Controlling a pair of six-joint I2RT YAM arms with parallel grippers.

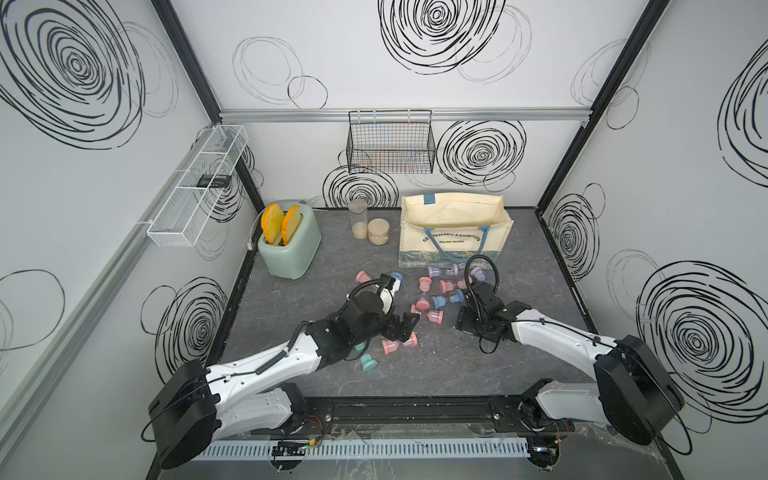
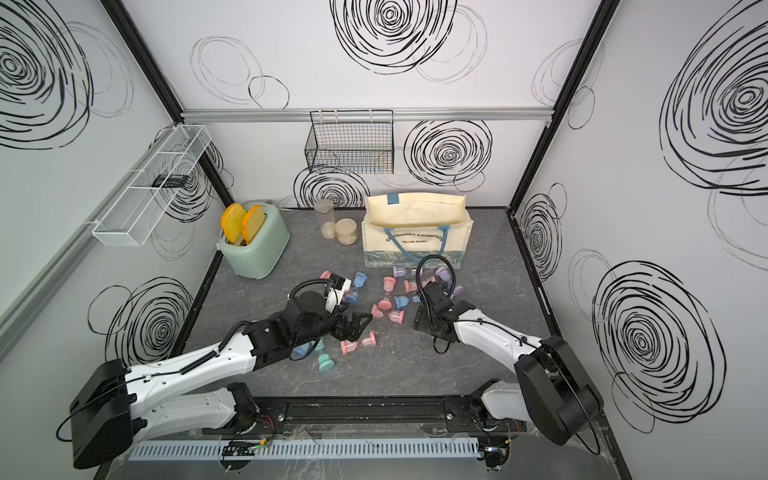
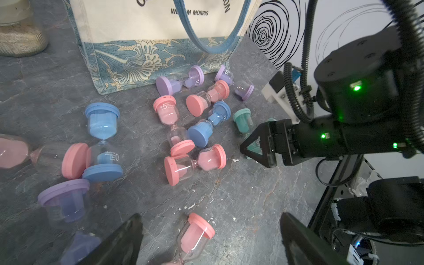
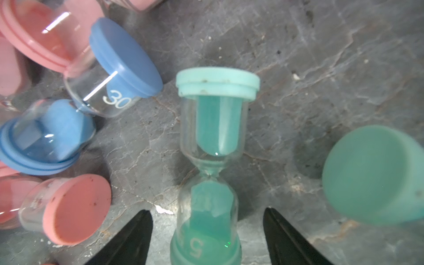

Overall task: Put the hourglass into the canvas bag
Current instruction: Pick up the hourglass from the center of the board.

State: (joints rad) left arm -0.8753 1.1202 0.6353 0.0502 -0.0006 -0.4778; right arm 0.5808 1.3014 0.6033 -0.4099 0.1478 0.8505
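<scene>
On a dark grey marbled tabletop [image 1: 532,286] walled in by white panels scrawled with black spirals, a cream canvas bag [image 1: 415,237] with blue strap handles and a blue floral band is standing upright and open-mouthed. In front of the bag, a litter of pink, blue and purple sand hourglasses [image 3: 195,160] is lying scattered. The right gripper [image 4: 206,210] is reaching down among them just in front of the bag, its black fingers [image 4: 135,238] spread either side of a teal glass hourglass [image 4: 213,137] marked "5", which is lying flat on the tabletop; a gap is showing on each side of the glass. Farther from the bag, the left gripper [image 3: 211,238] is hovering with jaws wide apart over a pink-capped hourglass [image 3: 197,231] lying on its side.
</scene>
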